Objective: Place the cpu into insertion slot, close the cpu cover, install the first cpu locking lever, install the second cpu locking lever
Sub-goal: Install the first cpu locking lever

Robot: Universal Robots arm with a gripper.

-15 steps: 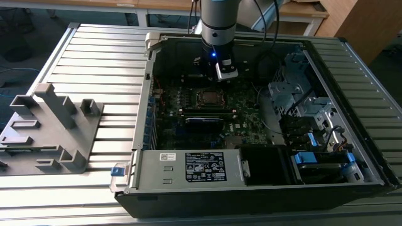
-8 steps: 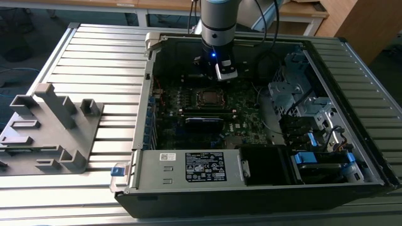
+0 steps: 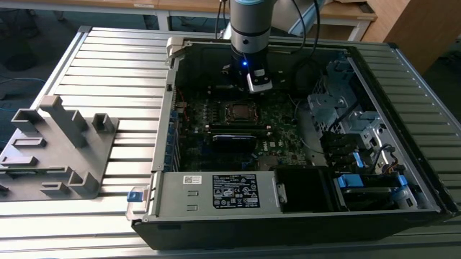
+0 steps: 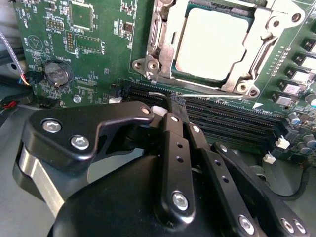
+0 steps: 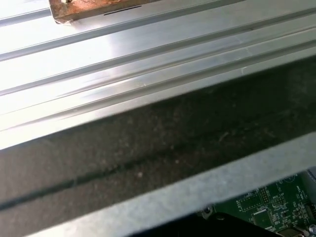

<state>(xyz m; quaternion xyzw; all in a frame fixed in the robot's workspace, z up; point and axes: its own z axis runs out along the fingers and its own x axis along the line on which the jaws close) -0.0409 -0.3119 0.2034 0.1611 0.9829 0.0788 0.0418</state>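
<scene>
The cpu lies flat in the insertion slot on the green motherboard, its pale metal top showing. The silvery cpu cover is down over it, framing the chip. A thin silvery locking lever runs along the socket's edge beside the memory slots. My gripper hangs just above that lever's end, with its black fingers pressed together and nothing visible between them. In the exterior view the gripper is inside the open computer case, just behind the socket.
Long black memory slots lie between my fingers and the socket. A coin battery sits on the board. Drive cages and cables fill the case at the exterior view's right, and a power supply sits at the front. A grey fixture stands on the table.
</scene>
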